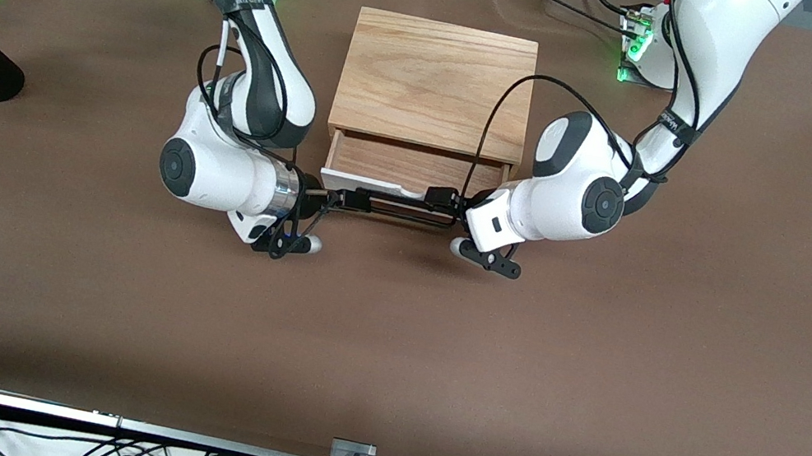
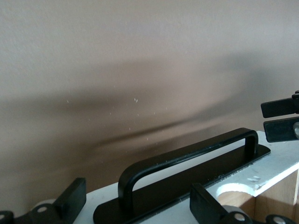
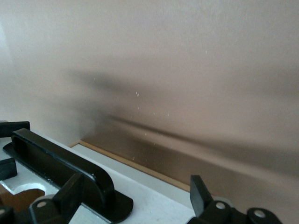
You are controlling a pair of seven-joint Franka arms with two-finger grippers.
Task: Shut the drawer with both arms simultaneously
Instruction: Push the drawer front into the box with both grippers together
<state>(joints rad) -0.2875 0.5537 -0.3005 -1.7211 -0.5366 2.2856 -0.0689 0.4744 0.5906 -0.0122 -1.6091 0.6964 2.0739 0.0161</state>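
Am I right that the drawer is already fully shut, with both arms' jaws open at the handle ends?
No. The front view shows the drawer partly pulled out of the wooden box. The rest holds: left gripper and right gripper sit open at the handle ends.

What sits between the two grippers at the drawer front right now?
Only the black bar handle on the drawer front, spanning from right gripper to left gripper; the front view shows it.
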